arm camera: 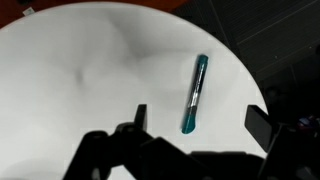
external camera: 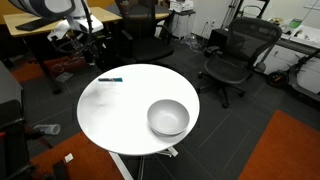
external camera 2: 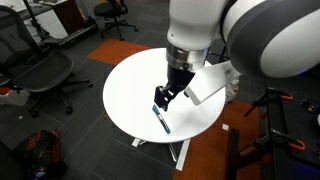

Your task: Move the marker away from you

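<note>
The claw is hanging wide open and gripping nothing, its two fingers standing apart on either side of the one marker in the wrist view. That marker is lying flat near the edge of the single round white table, well apart from the one grey bowl.
</note>
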`<state>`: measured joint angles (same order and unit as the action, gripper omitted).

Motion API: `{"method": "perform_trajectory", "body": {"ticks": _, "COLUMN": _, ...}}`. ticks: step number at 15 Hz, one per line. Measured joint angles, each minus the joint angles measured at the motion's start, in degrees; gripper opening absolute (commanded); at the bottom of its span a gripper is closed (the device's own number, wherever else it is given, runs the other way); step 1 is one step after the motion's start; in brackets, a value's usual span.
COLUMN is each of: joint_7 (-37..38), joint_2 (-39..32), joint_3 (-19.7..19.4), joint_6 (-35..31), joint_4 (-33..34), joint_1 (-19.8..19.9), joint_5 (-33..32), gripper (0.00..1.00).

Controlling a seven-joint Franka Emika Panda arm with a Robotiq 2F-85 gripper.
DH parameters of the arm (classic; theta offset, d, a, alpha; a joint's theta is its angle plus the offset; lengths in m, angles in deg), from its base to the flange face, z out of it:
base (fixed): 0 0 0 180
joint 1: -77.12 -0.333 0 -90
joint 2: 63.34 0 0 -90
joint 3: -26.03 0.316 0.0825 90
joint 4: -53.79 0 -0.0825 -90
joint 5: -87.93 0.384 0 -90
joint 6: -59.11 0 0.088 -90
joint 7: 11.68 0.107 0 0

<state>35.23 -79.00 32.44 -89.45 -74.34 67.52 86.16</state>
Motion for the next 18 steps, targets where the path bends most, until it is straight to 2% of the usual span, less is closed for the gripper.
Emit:
{"method": "perform_trajectory", "body": {"ticks": 6, "joint_7": 2.2, "joint_2": -6.4, "joint_3": -3.5, "joint_6": -0.1, "joint_4": 4.7, "joint_1": -4.6, "joint_5": -0.6, "gripper": 1.00}}
{"method": "perform_trajectory", "body": {"ticks": 18, "joint_7": 2.2, "joint_2": -18.1, "joint_3": -7.6, "joint_6": -1.9, "joint_4": 13.0, "joint_1": -7.7, "joint_5": -0.6, "gripper": 1.00}}
